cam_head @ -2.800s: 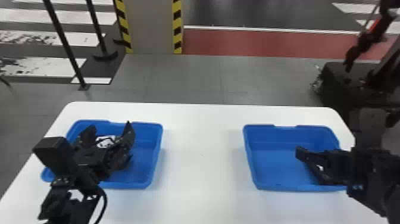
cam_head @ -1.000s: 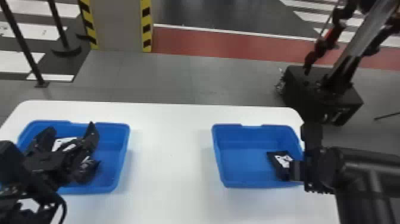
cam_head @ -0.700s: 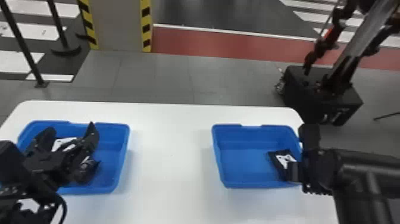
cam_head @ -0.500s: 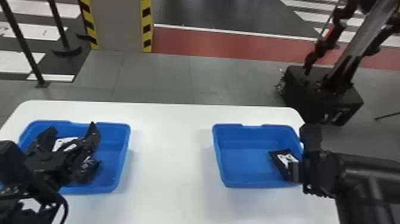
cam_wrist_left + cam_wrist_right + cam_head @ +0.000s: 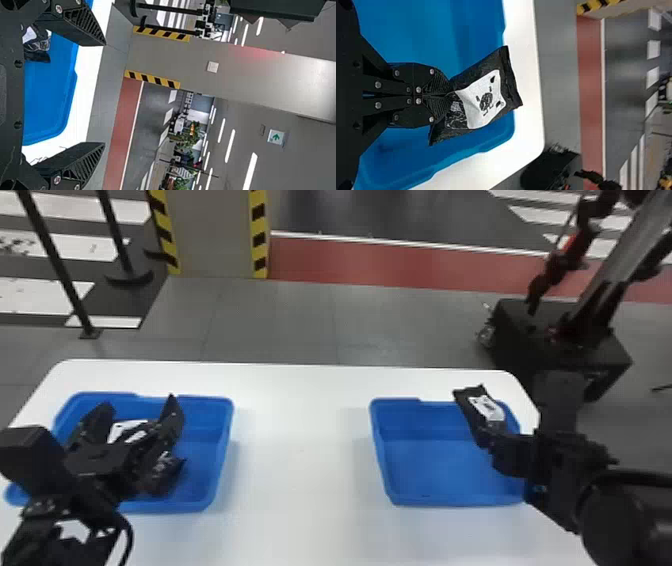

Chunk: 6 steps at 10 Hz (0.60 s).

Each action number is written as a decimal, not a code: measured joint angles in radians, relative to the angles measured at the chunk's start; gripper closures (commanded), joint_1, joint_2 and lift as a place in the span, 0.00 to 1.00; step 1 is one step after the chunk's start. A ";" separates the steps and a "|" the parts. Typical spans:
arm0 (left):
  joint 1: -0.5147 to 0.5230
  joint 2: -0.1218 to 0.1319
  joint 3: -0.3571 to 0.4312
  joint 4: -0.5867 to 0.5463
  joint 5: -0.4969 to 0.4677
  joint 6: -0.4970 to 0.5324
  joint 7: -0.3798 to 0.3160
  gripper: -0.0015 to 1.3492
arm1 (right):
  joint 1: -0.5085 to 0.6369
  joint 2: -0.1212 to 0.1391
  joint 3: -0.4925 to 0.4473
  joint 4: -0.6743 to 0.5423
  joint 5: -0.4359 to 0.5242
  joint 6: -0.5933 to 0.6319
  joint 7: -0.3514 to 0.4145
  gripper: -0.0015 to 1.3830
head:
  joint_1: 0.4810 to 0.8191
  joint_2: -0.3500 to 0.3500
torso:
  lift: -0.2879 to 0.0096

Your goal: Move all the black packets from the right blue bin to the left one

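Black packets [image 5: 38, 44] are lying in the left bin [image 5: 202, 470], so the job is seemingly nearing its end: the right gripper [image 5: 447, 96] is clamping a packet [image 5: 482, 99] above the right bin [image 5: 440, 470], its transfer remaining. That packet is slanting, showing crinkled black wrapping and a white label. The left gripper [image 5: 105, 94] is holding its fingers wide apart.

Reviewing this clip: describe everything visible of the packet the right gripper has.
The packet is black, slightly glossy and crinkled, like a soft film pouch, with flattened strips at both ends. It bears a white label with a small dark drawing, and a shiny dark patch beside that. The right gripper pinches it by one end, the fingers shut on it. It is held tilted over the right blue bin, its far end overlapping the far rim in the head view.
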 measured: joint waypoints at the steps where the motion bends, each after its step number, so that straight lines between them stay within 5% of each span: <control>1: 0.000 -0.003 0.003 0.000 0.006 -0.010 0.000 0.10 | 0.014 0.000 0.009 -0.013 -0.016 -0.105 0.113 0.85 | 0.63 0.40 | 0.60; 3: 0.001 -0.011 0.011 0.000 0.014 -0.022 0.000 0.10 | -0.019 0.000 0.031 0.118 -0.018 -0.393 0.377 0.85 | 0.63 0.50 | 0.60; 6: -0.007 -0.013 0.007 0.000 0.020 -0.022 0.000 0.10 | -0.131 -0.002 0.097 0.403 -0.023 -0.683 0.632 0.84 | 0.63 0.58 | 0.60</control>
